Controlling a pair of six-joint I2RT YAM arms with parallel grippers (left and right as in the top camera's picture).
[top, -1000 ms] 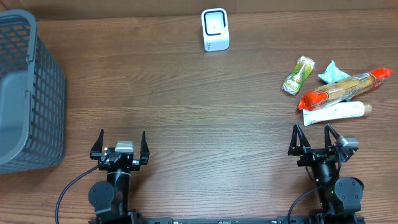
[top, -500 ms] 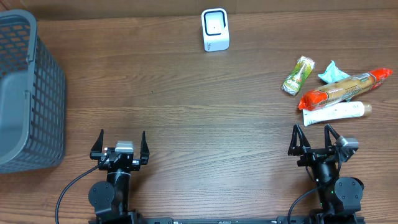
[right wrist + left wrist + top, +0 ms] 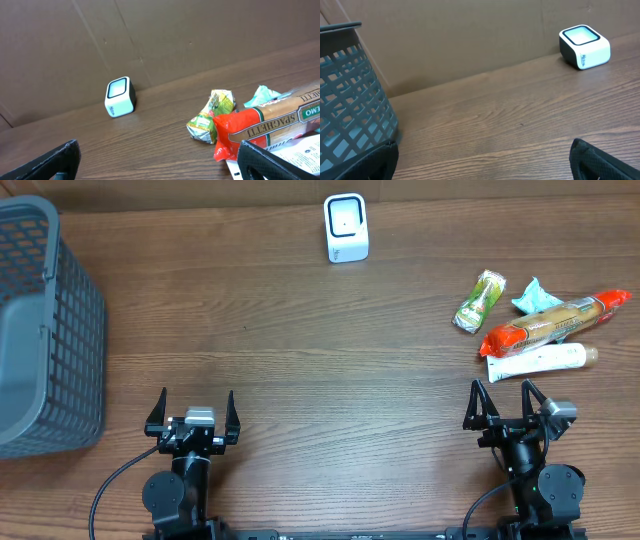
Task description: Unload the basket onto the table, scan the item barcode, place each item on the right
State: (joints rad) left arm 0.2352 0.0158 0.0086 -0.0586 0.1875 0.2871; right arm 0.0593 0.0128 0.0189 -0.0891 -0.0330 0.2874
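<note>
Spaghetti pack [image 3: 553,324] lies crosswise, red end leftward; both arms' jaws gape empty.

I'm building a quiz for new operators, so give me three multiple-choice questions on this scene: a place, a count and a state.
1. Where is the barcode scanner?
A) far edge of the table, near the middle
B) near left corner
C) right edge
2. How many grocery items lie at the right?
A) two
B) four
C) six
3. How are the left gripper and right gripper?
A) both shut
B) left open, right shut
C) both open, empty

1 A: it stands at the far edge, midway across.
2 B: green snack packet, teal packet, spaghetti pack, white tube.
3 C: jaws stand wide, nothing between them.
</note>
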